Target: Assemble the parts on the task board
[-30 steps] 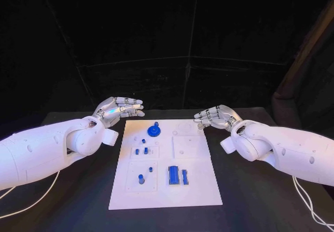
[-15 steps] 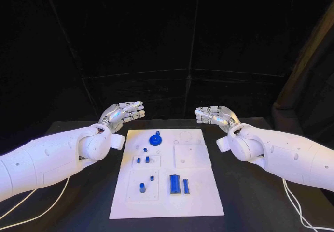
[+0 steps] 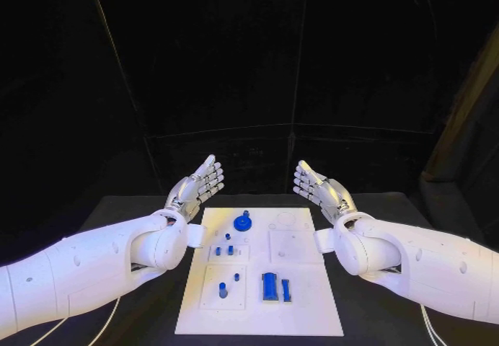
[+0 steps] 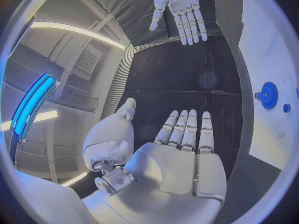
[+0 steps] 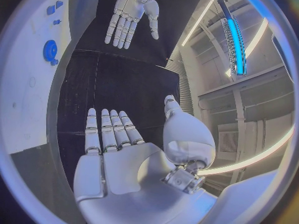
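Two white arms reach over a black table (image 3: 125, 209), one from each long side of the task board (image 3: 312, 317), a white plate lying in the middle of the table with its far short edge toward the hands.

The left hand (image 3: 197, 186) is raised above the table just off the board's far left corner, fingers straight, spread slightly and grasping nothing; its palm faces inward toward the other hand. From the left wrist the same hand (image 4: 181, 159) appears flat and extended, fingers side by side, thumb set apart. The right hand (image 3: 317, 189) mirrors it off the board's far right corner, likewise flat, fingers extended and released, palm inward; the right wrist view shows it (image 5: 115, 157) in the same pose. The two hands stand apart, neither touching the board nor any part.

The parts all rest on the board. A round blue gear (image 3: 244, 222) with a short upright stem sits near the far edge, left of centre. Just nearer, two small blue pegs (image 3: 225, 250) stand side by side in a square recess, with another small peg (image 3: 228, 236) between them and the gear. Near the left long edge, a further recess holds a blue peg (image 3: 223, 290) and a smaller one (image 3: 236, 277). At the board's centre toward its near edge lie a blue rectangular block (image 3: 270, 286) and, just beside it, a narrower blue bar (image 3: 286, 290).
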Controlling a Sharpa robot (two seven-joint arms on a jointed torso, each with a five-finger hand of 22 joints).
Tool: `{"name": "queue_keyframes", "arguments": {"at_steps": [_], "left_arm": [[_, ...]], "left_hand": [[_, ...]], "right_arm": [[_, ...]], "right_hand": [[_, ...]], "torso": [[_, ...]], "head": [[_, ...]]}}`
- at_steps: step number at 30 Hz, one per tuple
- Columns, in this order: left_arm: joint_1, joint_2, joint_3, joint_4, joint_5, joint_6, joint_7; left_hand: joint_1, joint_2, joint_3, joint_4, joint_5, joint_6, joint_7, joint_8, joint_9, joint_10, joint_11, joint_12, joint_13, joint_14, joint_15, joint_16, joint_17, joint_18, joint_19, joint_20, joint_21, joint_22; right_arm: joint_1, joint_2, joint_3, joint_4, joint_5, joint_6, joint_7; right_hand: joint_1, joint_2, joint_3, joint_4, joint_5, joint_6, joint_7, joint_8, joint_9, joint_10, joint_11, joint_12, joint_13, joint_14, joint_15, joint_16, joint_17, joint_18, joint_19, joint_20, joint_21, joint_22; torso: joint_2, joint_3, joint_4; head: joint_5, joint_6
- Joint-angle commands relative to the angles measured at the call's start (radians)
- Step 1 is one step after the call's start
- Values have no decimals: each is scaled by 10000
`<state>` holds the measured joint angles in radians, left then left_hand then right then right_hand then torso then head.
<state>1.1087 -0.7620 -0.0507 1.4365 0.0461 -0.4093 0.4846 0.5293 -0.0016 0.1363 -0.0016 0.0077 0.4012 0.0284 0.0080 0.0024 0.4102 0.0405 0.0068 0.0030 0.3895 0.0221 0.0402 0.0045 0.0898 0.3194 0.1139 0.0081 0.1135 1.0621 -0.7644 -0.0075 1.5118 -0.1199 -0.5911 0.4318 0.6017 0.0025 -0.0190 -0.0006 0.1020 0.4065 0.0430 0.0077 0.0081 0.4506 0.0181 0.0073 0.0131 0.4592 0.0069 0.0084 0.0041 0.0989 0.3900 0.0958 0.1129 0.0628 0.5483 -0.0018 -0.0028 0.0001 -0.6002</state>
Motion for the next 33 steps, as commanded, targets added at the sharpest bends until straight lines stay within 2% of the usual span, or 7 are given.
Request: {"name": "queue_keyframes", "arguments": {"at_steps": [1,3,4,11,30,32,33], "left_arm": [[-185,-65,162,491,-321,-2216,273],[-308,-100,268,749,-364,-2641,298],[-362,-116,314,863,-383,-2828,308],[-583,-179,503,1326,-459,-3590,353],[-587,-180,507,1335,-461,-3607,354],[-587,-180,507,1335,-461,-3607,354],[-587,-180,507,1335,-461,-3607,354]], "left_hand": [[-1686,16,-430,16,-77,-1277,-284,-80,-24,-1305,-405,-68,-30,-1240,-221,-402,-45,-898,-1019,-367,-81,-360],[-1970,16,-507,16,-77,-1490,-284,-80,-24,-1524,-405,-68,-30,-1450,-221,-402,-45,-898,-1191,-427,-81,-421],[-2059,16,-530,16,-77,-1561,-284,-80,-24,-1592,-405,-68,-30,-1514,-221,-402,-45,-898,-1244,-1139,-81,-1135],[-2903,16,-1363,16,-77,-2195,-284,-80,-24,-2247,-405,-68,-30,-2140,-221,-402,-45,-898,-1739,-1139,-81,-1135],[-4190,16,-1363,16,-77,-3175,-284,-80,-24,-3241,-405,-68,-30,-3053,-221,-402,-45,-898,-3194,-1139,-81,-1135],[-4512,16,-1363,16,-77,-4012,-284,-80,-24,-4102,-405,-68,-30,-3895,-221,-402,-45,-898,-3194,-1139,-81,-1135],[-5293,16,-1363,16,-77,-4012,-284,-80,-24,-4102,-405,-68,-30,-3895,-221,-402,-45,-898,-3194,-1139,-81,-1135]], "right_arm": [[-63,-96,48,359,1035,-1539,783],[-100,-134,65,500,1139,-1697,846],[-112,-146,70,545,1172,-1748,866],[-121,-156,75,582,1199,-1789,882],[-121,-156,75,582,1199,-1789,882],[-121,-156,75,582,1199,-1789,882],[-121,-156,75,582,1199,-1789,882]], "right_hand": [[-1987,-25,190,6,-1020,-1345,-430,-77,-81,-1489,-181,-73,-131,-1517,-69,-84,-41,-989,-1284,-958,-376,-628],[-2230,-25,190,6,-1020,-1506,-430,-77,-81,-1668,-181,-73,-131,-1703,-69,-84,-41,-989,-1429,-958,-418,-628],[-2378,-25,190,6,-1020,-1606,-430,-77,-81,-1778,-181,-73,-131,-1816,-69,-84,-41,-989,-1523,-958,-1129,-628],[-3333,-25,190,6,-1020,-2250,-430,-77,-81,-2499,-181,-73,-131,-2543,-69,-84,-41,-989,-2162,-958,-1129,-628],[-4770,-25,190,6,-1020,-3205,-430,-77,-81,-3574,-181,-73,-131,-3643,-69,-84,-41,-989,-3077,-958,-1129,-628],[-4847,-25,190,6,-1020,-3282,-430,-77,-81,-3636,-181,-73,-131,-3720,-69,-84,-41,-989,-3126,-958,-1129,-628],[-5019,-25,190,6,-1020,-4065,-430,-77,-81,-3775,-181,-73,-131,-3848,-69,-84,-41,-989,-3900,-958,-1129,-628]], "torso": [[-41,18,28],[-41,18,28],[-41,18,28],[-41,18,28],[-41,18,28],[-41,18,28],[-41,18,28]], "head": [[-1,2],[-1,2],[-1,2],[-1,2],[-1,2],[-1,2],[-1,2]]}}
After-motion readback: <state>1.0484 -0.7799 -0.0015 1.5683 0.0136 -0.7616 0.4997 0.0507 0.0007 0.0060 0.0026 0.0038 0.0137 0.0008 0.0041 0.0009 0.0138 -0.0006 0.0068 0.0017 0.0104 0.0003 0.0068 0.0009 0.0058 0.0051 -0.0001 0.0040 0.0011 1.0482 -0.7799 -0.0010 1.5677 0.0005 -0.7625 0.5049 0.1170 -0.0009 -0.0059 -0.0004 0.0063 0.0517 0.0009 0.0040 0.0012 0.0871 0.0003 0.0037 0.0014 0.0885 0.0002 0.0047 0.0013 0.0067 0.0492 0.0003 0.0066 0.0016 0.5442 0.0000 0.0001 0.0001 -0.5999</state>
